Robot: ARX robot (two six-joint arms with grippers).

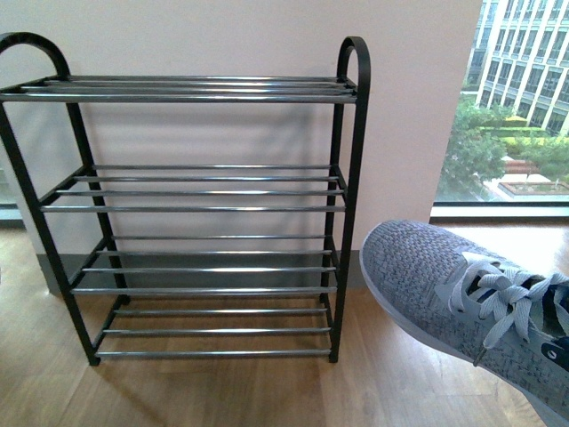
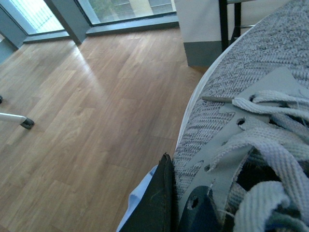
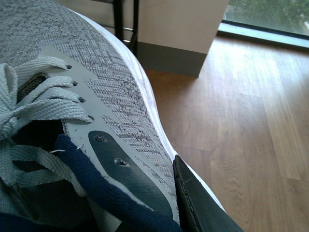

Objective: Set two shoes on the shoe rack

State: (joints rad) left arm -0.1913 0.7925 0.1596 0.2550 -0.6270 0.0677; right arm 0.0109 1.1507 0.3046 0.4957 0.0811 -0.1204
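Sneakers: two grey knit lace-up sneakers, one at each tool, each with a white sole, pale grey laces and a dark navy collar; the right one sits low on the right of the front view, tilted, its toe raised clear of the floor and aimed towards the rack's right front leg; near that leg but apart from it; the heel is cut off by the frame.

Left tool: the left tool [image 2: 166,208] shows only one dark finger [image 2: 159,203], lying flat against the left sneaker's side by the lace eyelets; the other finger is hidden, so I cannot tell whether it is clamped; a pale blue edge [image 2: 133,205] sits just beside the finger, too little of it in view to name.

Right tool: the right tool [image 3: 195,203] likewise shows one dark finger [image 3: 203,205], touching the right sneaker's side; its partner is out of sight, so its grip cannot be told.

Shoe rack: a four-tier shoe rack [image 1: 187,89] with a black frame, arched side tops and chrome bar shelves; it stands upright on the floor, its back close to the wall; all four shelves are bare.

Surroundings: wooden plank floor [image 1: 222,391]; white wall [image 1: 222,44] with a grey skirting; a tall window [image 1: 516,98] to the right shows buildings and trees; a white furniture leg [image 2: 17,119] with a dark foot rests on the floor, well apart from the sneakers.
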